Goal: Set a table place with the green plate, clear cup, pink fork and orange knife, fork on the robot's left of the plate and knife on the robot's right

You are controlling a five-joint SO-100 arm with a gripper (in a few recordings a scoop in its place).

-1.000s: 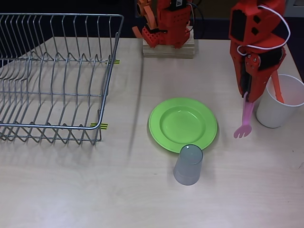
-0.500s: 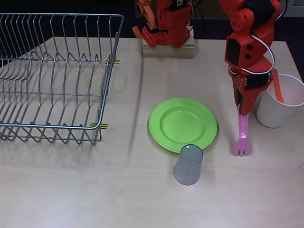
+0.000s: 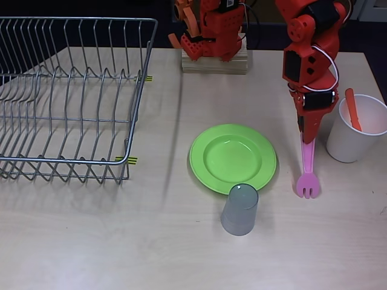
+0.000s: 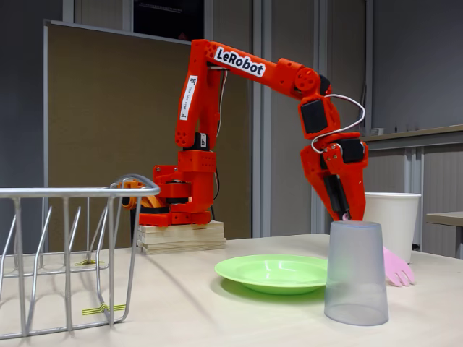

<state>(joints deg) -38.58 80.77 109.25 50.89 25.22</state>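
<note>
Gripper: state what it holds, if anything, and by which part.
The gripper holds the pink fork by its handle end; the tines point away from it, down by the table.

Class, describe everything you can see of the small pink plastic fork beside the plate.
The small pink plastic fork looks like smooth one-piece plastic with short tines. It lies lengthwise just right of the round lime-green plastic plate in the overhead view, tines toward the camera and on or near the table. The red-orange robot arm's gripper is shut on its handle end.

overhead: fork (image 3: 308,171) right of plate (image 3: 233,157) | cup (image 3: 240,209) below (touching rim)
</note>
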